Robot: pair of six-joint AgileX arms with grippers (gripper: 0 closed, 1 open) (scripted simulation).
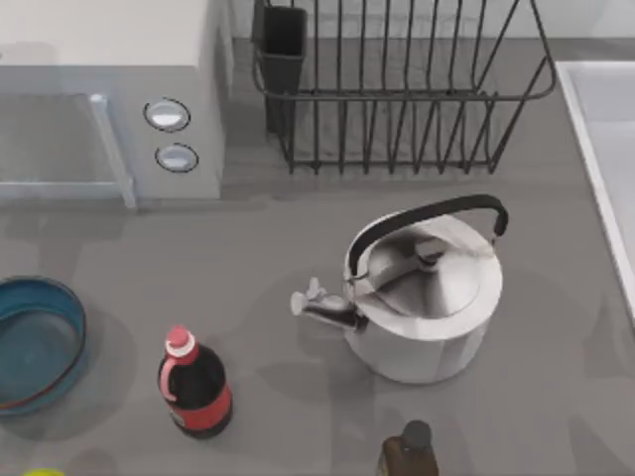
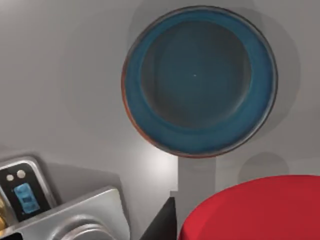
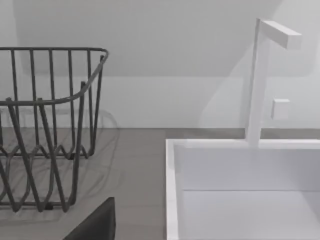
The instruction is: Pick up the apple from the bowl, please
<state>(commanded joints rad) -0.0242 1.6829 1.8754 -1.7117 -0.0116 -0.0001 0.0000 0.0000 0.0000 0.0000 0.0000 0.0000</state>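
Observation:
The blue bowl [image 1: 38, 342] with a thin reddish-brown rim sits at the table's left edge and holds nothing. In the left wrist view the bowl [image 2: 200, 80] lies below the camera, its inside bare. The bright red apple [image 2: 250, 210] looms large and close to that camera, outside the bowl and well above the table. A dark finger [image 2: 162, 224] of my left gripper rests against the apple's side, so the gripper is shut on it. My right arm is parked off to the right, near the sink.
A steel kettle [image 1: 427, 297] stands mid-table, and a cola bottle [image 1: 193, 387] stands right of the bowl. A microwave [image 1: 109, 99] and a wire dish rack [image 1: 397, 89] line the back. The sink [image 1: 605, 149] is at the right, and a dark bottle [image 1: 409, 451] at the front.

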